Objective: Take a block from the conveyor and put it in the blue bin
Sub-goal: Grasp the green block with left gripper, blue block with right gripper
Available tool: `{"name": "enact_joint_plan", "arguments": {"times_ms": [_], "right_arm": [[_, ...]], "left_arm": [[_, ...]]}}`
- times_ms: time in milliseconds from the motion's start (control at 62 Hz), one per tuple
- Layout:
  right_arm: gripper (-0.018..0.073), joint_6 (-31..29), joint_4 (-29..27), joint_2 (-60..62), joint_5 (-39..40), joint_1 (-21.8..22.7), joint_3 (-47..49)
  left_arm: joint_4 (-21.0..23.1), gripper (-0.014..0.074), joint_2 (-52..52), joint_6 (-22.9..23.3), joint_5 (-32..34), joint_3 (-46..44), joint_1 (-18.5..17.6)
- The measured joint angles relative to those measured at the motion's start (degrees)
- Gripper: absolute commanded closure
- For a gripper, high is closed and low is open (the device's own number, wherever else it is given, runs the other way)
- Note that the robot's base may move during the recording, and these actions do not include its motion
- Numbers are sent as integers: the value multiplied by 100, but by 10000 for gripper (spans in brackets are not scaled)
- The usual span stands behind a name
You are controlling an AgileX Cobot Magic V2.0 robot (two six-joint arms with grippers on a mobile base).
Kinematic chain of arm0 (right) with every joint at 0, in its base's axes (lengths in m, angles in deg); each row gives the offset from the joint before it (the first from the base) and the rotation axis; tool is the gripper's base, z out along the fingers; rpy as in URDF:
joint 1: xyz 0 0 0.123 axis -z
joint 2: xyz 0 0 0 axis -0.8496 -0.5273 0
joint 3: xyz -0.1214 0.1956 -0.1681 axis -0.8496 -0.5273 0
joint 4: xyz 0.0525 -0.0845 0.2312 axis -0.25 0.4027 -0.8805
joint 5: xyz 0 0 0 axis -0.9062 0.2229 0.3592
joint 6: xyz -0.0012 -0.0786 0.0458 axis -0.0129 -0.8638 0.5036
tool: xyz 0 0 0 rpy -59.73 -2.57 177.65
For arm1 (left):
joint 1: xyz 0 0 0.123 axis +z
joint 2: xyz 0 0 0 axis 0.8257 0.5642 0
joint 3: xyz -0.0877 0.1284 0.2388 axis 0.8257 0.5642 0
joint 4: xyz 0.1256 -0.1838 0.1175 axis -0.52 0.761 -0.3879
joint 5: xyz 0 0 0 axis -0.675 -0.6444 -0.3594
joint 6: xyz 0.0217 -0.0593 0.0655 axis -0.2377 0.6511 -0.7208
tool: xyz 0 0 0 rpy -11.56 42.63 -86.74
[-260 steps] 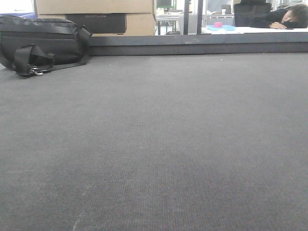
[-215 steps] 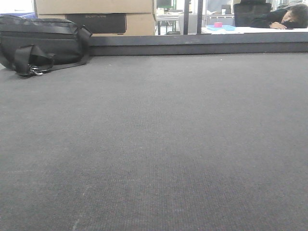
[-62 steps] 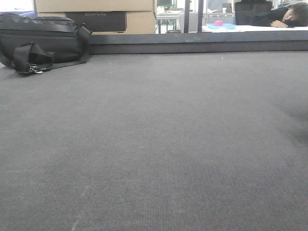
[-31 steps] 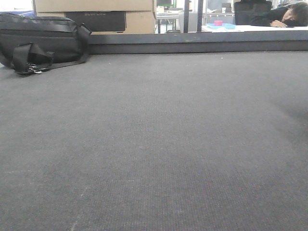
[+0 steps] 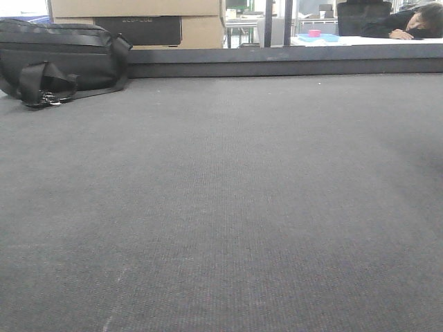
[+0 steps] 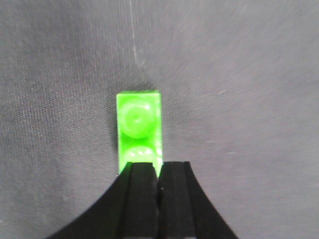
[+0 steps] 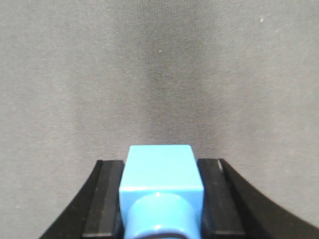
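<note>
1. Right now my right pincer (image 7: 159, 163) is clamped on a blue block (image 7: 160, 181), over the grey worktop (image 7: 159, 74).
2. My left pincer (image 6: 158, 168) has its tips pressed together. A green block (image 6: 138, 124) lies on the worktop just past them, its near end hidden.
3. A black bag (image 5: 59, 59) sits at the worktop's far left.

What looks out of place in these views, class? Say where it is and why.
A black bag lies on the conveyor, in its far left corner. It is not one of the blocks, and it may get in the way of anything moving along there.
</note>
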Motion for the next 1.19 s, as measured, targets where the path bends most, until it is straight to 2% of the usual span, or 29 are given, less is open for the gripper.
{"name": "enact_joint_plan", "arguments": {"times_ms": [145, 194, 613, 678, 775, 1001, 1146, 1194], "right_arm": [[721, 0, -28, 0, 0, 0, 0], [721, 0, -28, 0, 0, 0, 0], [721, 0, -53, 0, 0, 0, 0], [721, 0, -53, 0, 0, 0, 0], [721, 0, -53, 0, 0, 0, 0], [721, 0, -64, 0, 11, 0, 0], [721, 0, -64, 0, 23, 0, 0], [721, 0, -64, 0, 23, 0, 0]], "left_arm": [[-211, 262, 239, 171, 215, 0, -32], [-225, 225, 287, 212, 315, 15, -32], [-176, 210, 954, 385, 1027, 465, -32], [-176, 232, 1050, 385, 1092, 465, -32], [-176, 332, 1133, 394, 1116, 465, -32], [-176, 710, 1142, 394, 1139, 465, -32], [-176, 708, 1129, 382, 1116, 465, -45], [-30, 708, 1098, 382, 1102, 465, -45]]}}
